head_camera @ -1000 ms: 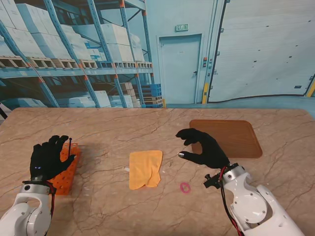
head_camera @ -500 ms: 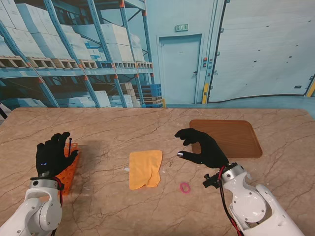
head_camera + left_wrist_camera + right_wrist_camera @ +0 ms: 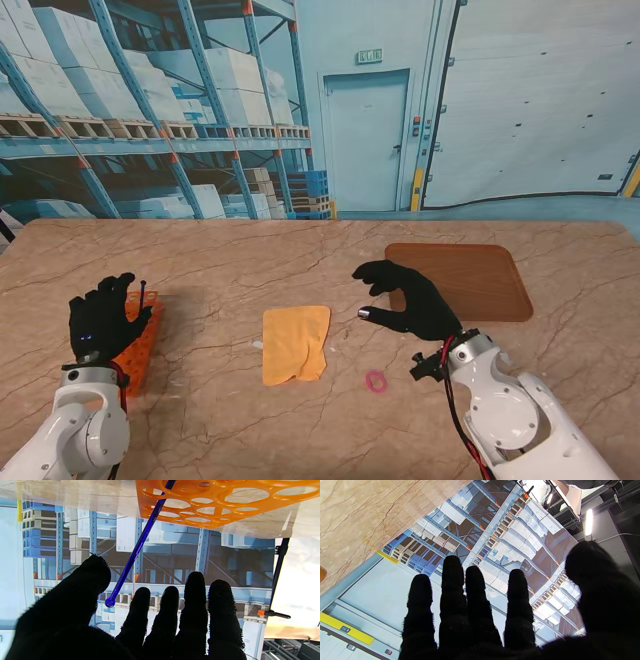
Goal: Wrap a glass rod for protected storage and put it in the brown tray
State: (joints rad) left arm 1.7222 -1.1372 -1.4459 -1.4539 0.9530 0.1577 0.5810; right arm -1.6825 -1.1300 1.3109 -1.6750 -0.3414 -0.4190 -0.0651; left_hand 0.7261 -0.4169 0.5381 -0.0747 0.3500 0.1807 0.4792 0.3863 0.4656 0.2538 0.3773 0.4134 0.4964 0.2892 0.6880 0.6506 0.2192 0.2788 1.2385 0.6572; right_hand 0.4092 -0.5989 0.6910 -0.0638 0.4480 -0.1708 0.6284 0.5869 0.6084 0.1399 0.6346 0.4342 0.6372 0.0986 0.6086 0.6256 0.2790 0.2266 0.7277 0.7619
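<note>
No legible text; green sign (image 3: 369,56) over door unreadable

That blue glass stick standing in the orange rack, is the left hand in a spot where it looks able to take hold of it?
Probably yes. The left hand is open, fingers spread, right beside the blue glass rod, which leans out of the orange rack. Nothing shows between thumb, fingers and rod, so the way looks free.

Bench clutter and backdrop

An orange plastic perforated rack (image 3: 137,345) stands at the left of the beige marble-patterned bench (image 3: 220,270); a small pink ring (image 3: 376,381) lies toward the near middle, before a printed warehouse backdrop (image 3: 150,110).
</note>
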